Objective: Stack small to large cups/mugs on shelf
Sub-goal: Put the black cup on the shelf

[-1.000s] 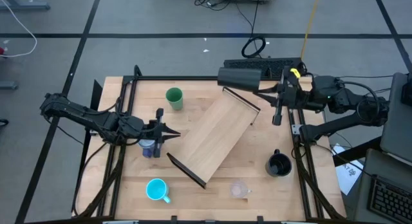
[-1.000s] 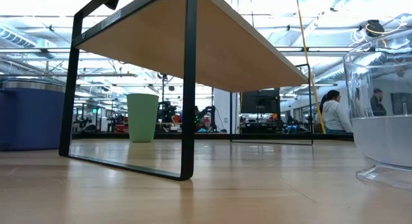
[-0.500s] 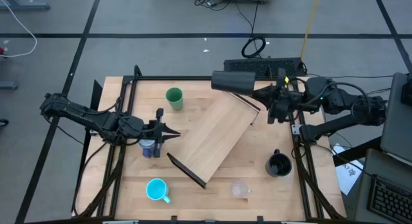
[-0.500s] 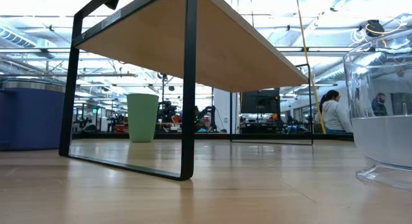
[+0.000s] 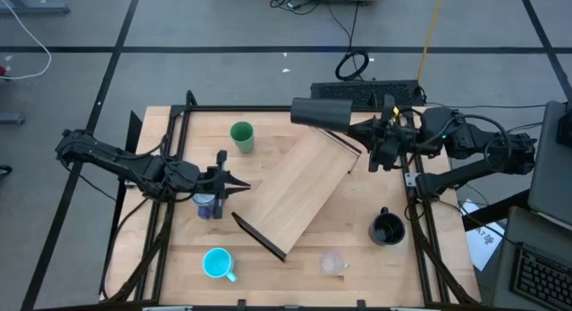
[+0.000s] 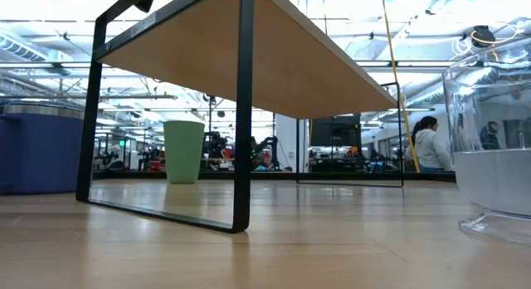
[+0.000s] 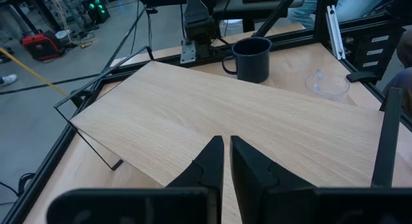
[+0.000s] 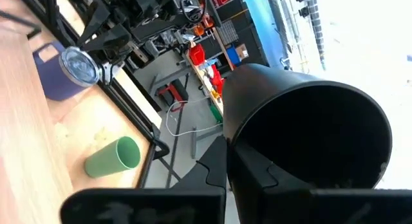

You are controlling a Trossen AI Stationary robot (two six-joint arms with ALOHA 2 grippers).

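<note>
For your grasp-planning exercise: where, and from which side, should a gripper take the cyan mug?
Probably from straight above, one finger inside and one outside the rim of the cyan mug. It stands upright with its mouth open upward, alone at the table's near left. Its handle sticks out toward the near right, so pinch the wall opposite. The left gripper is nearer.

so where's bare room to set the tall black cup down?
The shelf top is bare end to end. Open tabletop also lies between the cyan mug and clear cup. It is bordered by the shelf's near edge.
</note>
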